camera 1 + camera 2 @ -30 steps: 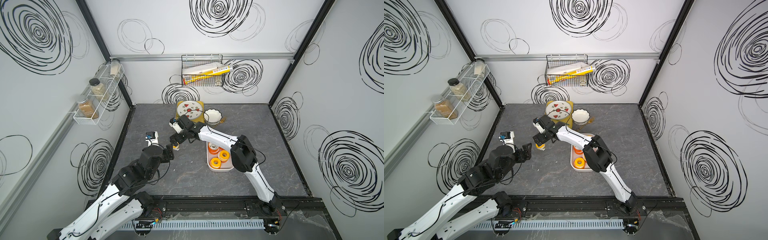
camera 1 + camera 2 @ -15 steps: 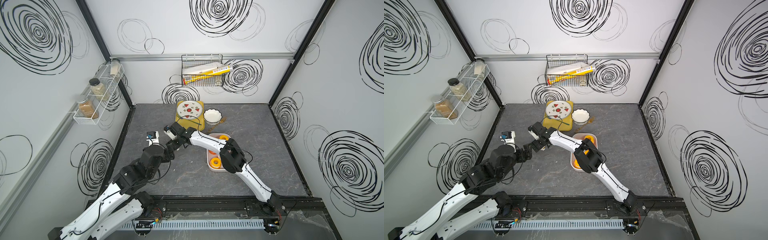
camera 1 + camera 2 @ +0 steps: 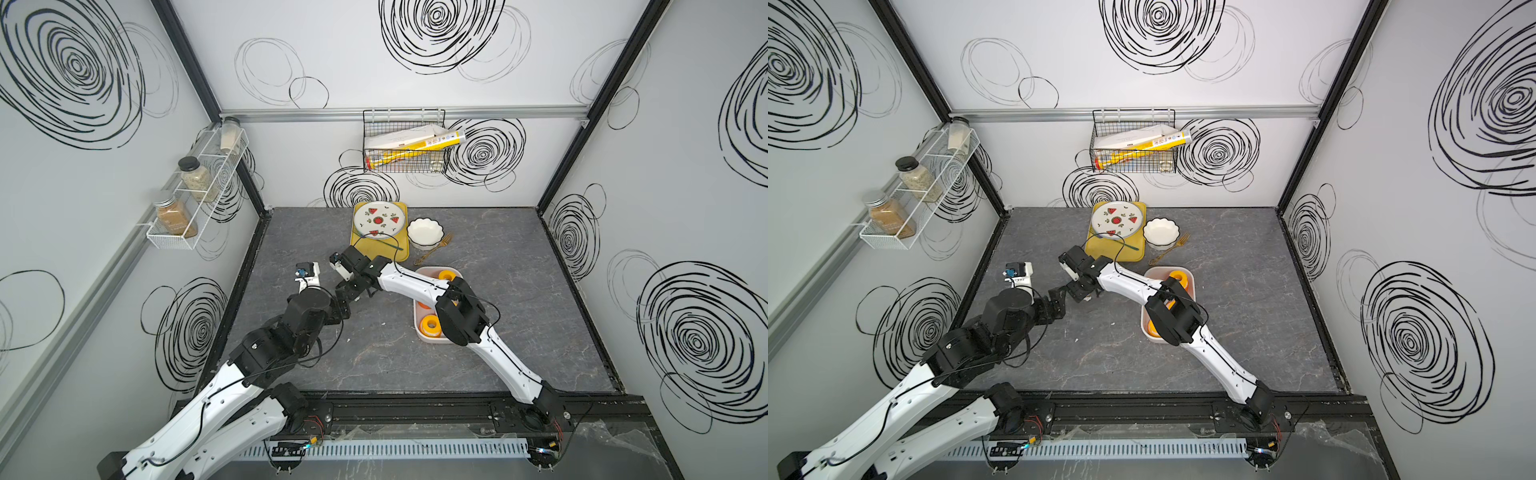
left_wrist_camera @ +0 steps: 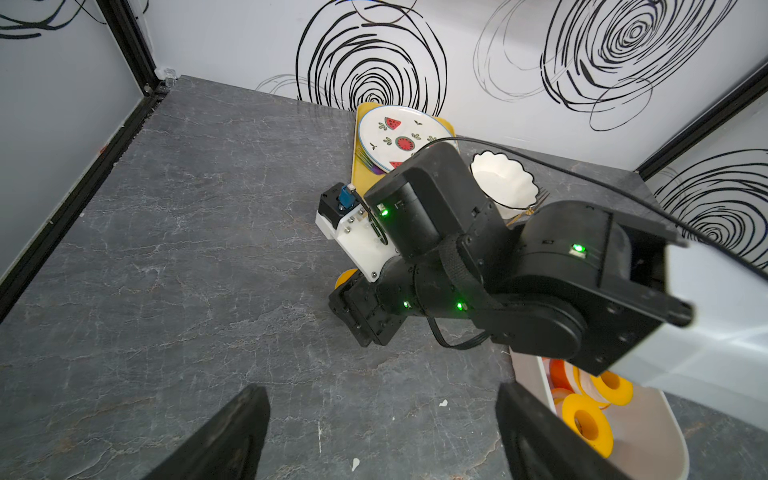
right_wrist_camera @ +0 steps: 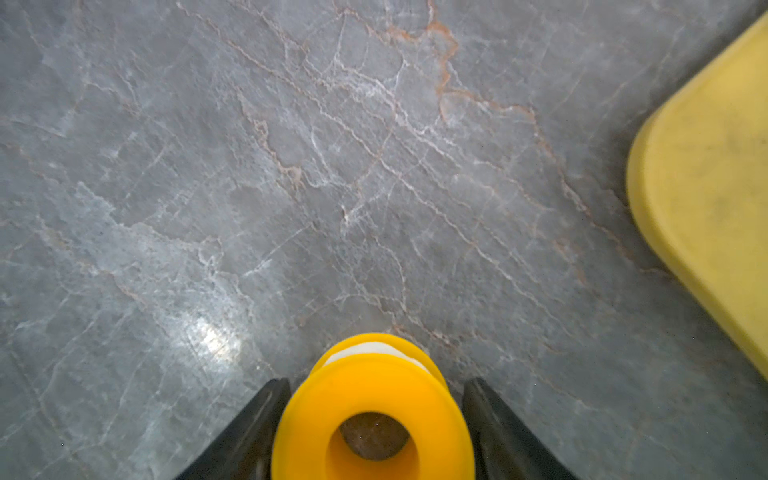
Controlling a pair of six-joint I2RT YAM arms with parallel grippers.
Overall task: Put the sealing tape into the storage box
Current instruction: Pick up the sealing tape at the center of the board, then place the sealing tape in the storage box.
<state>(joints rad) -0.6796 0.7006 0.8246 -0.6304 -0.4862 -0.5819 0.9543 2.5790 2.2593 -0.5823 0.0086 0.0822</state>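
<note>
A yellow-flanged spool of sealing tape [image 5: 372,399] stands on the dark stone table, and my right gripper [image 5: 374,384] is closing on it with a finger on either side. In the left wrist view the same spool [image 4: 345,276] peeks out from under the right gripper [image 4: 357,316]. The white storage box [image 3: 430,341] lies to the right, partly under the right arm, and holds several spools [image 3: 430,326]; its wall [image 4: 648,457] and spools [image 4: 586,422] also show in the left wrist view. My left gripper [image 4: 380,395] hangs open and empty just in front of the right one [image 3: 351,289].
A flat yellow tray [image 3: 400,252] carries a watermelon plate [image 3: 378,218] at the back. Beside it stand a white scalloped bowl [image 3: 424,232] and a gold fork [image 3: 434,249]. The tray's corner [image 5: 706,208] lies close to the spool. A wire basket and a spice rack hang on the walls.
The right arm has swung its elbow left and lowered the gripper over the spool, and its jaws have narrowed around it. The left arm has barely moved.
</note>
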